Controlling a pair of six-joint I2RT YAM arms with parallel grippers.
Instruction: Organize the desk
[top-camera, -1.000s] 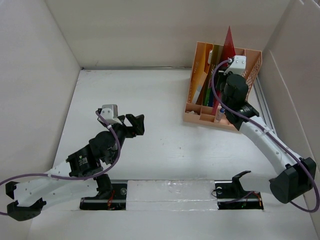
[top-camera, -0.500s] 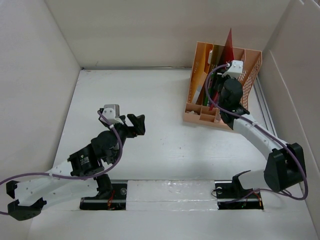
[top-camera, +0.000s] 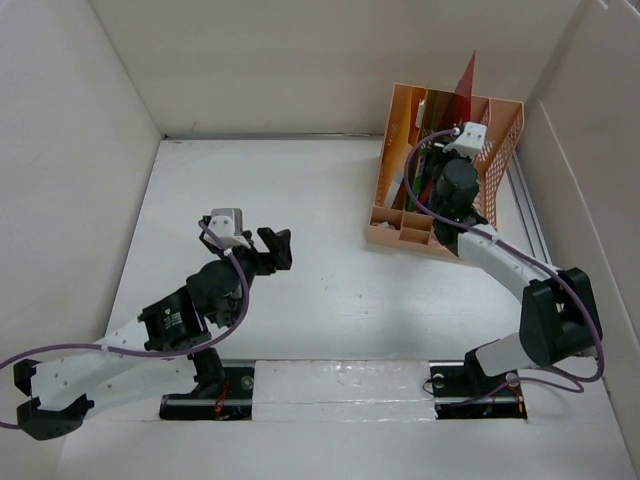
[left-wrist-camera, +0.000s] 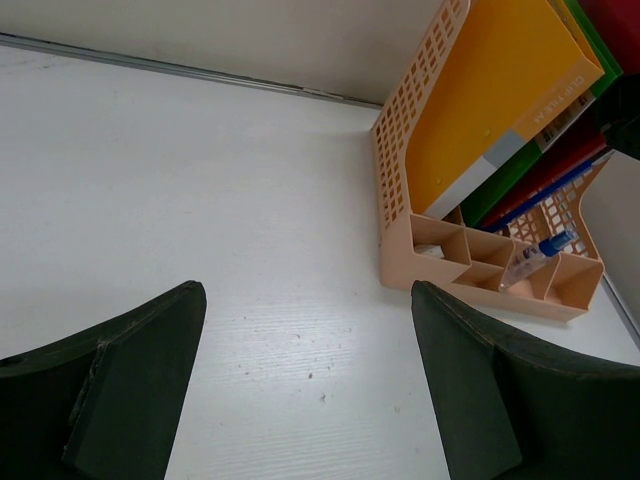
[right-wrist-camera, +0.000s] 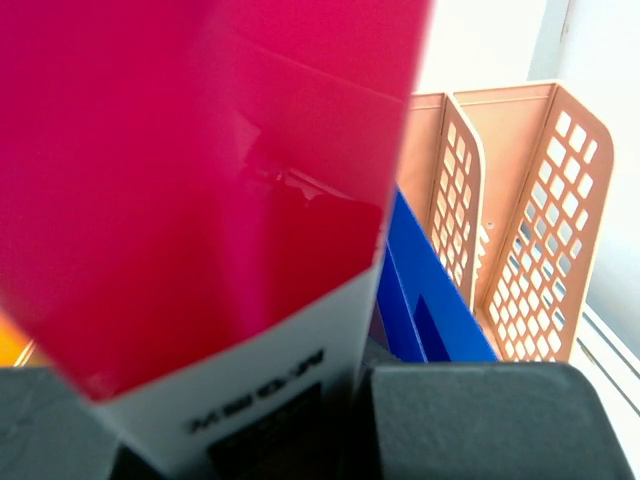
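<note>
Top external view: the desk (top-camera: 330, 200) spreads white between plain wall panels (top-camera: 350, 60), and a peach file rack (top-camera: 400, 237) stands at its far right, near the corner. The right arm's wrist (top-camera: 455, 185) hangs over the rack's middle slots and hides what lies under it. The right gripper (right-wrist-camera: 330, 400) is clamped on the white-labelled lower edge of a red folder (top-camera: 465, 85), which fills most of the right wrist view. Just beside it are a blue folder (right-wrist-camera: 420, 300) and two empty peach dividers. The left gripper (left-wrist-camera: 310, 390) hovers spread wide over bare desk, holding nothing, well apart from the rack. From it a yellow folder (left-wrist-camera: 480, 110) shows in the rack's nearest slot and a blue-capped bottle (left-wrist-camera: 530, 258) leans in a small front compartment. Against a second ago, the right elbow has drawn inward, the wrist has shifted slightly left, and the red folder's tip leans further right; the left arm has barely changed.
</note>
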